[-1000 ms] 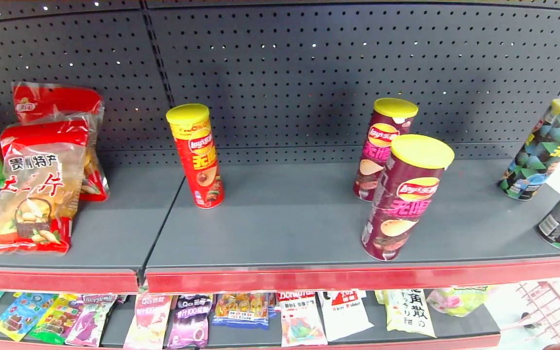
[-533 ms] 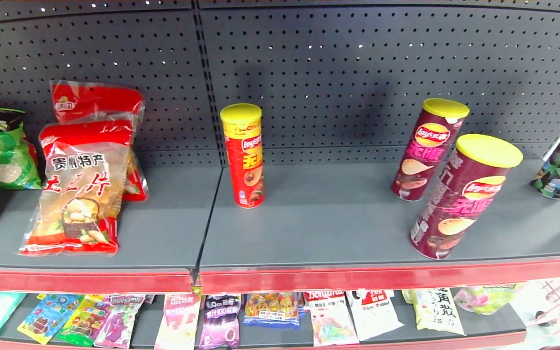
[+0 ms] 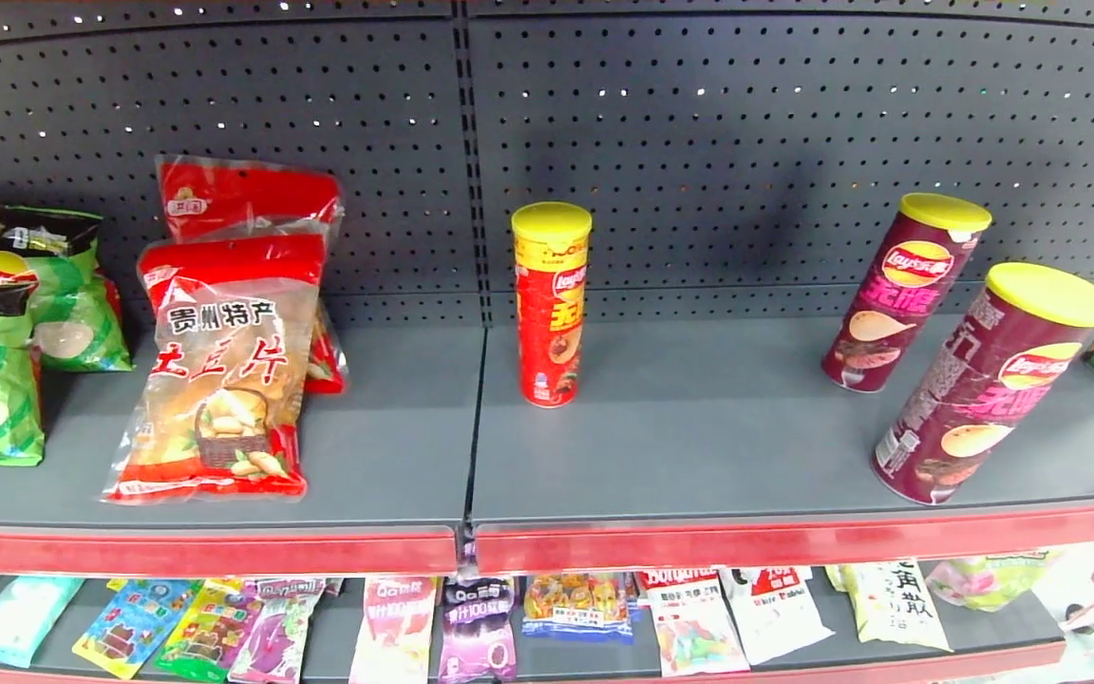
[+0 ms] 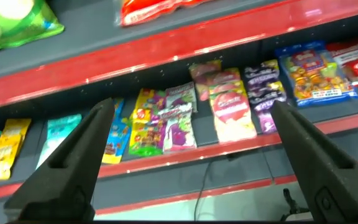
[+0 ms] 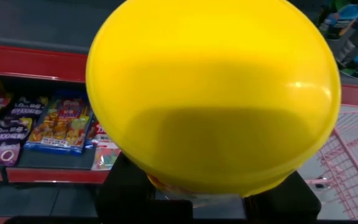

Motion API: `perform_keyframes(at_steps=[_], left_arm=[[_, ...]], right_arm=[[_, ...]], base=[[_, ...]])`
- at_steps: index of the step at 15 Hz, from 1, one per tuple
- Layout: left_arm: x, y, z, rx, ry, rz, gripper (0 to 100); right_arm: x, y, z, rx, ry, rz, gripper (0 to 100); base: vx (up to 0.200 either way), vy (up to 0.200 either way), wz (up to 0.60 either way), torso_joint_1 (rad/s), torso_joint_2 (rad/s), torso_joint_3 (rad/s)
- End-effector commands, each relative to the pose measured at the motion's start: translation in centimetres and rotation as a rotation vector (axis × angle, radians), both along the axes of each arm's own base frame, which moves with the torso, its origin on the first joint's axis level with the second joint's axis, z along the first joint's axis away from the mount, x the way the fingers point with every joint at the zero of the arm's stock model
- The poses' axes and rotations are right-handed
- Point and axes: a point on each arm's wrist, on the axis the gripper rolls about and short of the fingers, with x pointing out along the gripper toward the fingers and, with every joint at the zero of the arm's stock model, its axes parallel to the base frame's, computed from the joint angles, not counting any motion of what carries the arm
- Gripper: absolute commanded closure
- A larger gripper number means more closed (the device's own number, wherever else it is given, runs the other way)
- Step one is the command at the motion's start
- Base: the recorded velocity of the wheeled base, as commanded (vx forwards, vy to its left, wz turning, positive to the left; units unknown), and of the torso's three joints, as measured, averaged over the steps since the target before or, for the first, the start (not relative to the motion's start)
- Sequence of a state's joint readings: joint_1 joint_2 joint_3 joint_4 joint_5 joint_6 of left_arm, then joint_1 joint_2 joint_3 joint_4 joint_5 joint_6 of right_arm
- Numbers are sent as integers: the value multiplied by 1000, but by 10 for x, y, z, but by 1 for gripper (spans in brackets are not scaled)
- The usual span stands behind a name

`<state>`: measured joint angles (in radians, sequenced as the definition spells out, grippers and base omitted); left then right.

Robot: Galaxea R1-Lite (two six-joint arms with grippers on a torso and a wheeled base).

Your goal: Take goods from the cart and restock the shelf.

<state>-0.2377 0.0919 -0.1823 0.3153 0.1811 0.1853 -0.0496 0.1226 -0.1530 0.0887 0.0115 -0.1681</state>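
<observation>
**Chip can: set it down straight**

The chip can [image 5: 213, 93] with the yellow lid sits in the right gripper [image 5: 207, 198]. The jaws are closed around its body, down in front of the shelves. The left gripper [image 4: 194, 162] has its jaws wide apart and holds nothing. I think the best way is to lift the can, keep it straight up, and set it on the bare gray shelf [image 3: 699, 437] near the red chip can [image 3: 551, 304]. Go slow, so nothing gets knocked over.

left end effector [image 4: 192, 104] spread wide | snack packets [image 4: 166, 118] on lower shelf [image 4: 166, 158]
</observation>
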Motion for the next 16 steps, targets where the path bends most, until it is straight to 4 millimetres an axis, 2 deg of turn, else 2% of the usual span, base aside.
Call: perform_keyframes(at_steps=[1,4,12,14,16], left_arm=[[0,0,0,1,2,3,0],[0,0,0,-3,2,10,0],[0,0,0,3,0,4,0],[3,-1,15,17,-25,-97,0],[17,-7,48,-27,25,-260,0]], right_arm=[[0,0,-1,-1,3,0,100],[0,0,-1,-1,3,0,100],[-1,0,-6,-1,-5,1,100],[-4,1,-6,0,-29,69,100],[-3,2,-1,7,-11,179,100]], base=[[0,0,0,0,0,0],[200,0,0,-4,1,1],[0,0,0,6,2,0],[0,0,0,0,0,0],[0,0,0,0,0,0]])
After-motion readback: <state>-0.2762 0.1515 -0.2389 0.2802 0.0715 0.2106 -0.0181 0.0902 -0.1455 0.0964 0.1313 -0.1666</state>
